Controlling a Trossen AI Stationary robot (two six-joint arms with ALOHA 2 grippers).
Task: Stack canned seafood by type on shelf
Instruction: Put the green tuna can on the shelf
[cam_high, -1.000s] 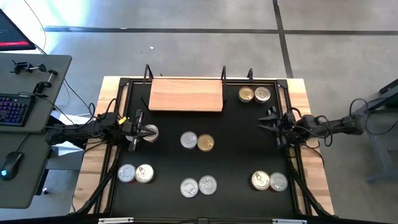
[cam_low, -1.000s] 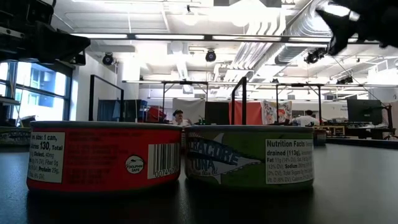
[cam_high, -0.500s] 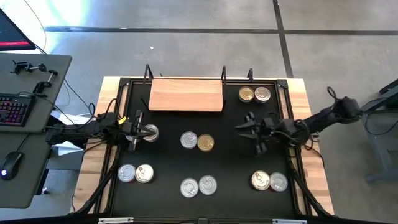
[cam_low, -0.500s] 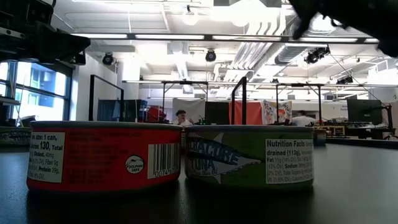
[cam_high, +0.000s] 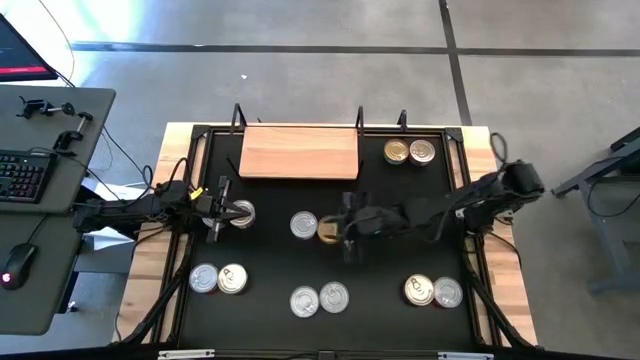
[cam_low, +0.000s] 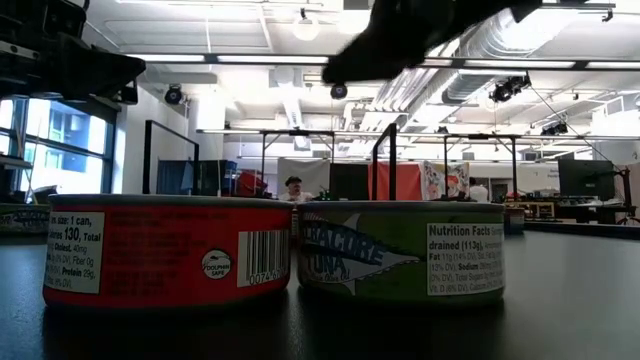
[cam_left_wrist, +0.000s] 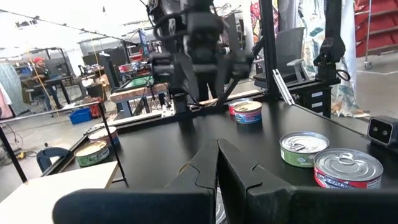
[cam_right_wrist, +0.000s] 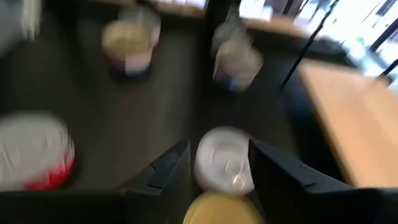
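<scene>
Our right gripper hangs over the middle of the black mat, fingers spread wide and empty, directly beside the gold-lidded tin of the centre pair. In the right wrist view that gold lid sits between the two dark fingers, with the silver-lidded tin touching it just beyond — so the target lies straight ahead of the open jaws, and the pair's line runs along our reach, gold nearer, silver farther. We judge the coming move to be a short drop and a close on the gold tin, and the risk is nudging its silver neighbour.

Our left gripper waits at the mat's left side with its fingers pressed together, next to a single silver tin; it grips nothing. The right arm is plainly the nearer one to the centre pair.

The shelf lies at the far edge of the mat, bare, ahead and to one side of the right gripper. The other tins stand in pairs around the mat: one pair right of the shelf, one near left, one near centre, one near right. Nothing has been stacked yet.
</scene>
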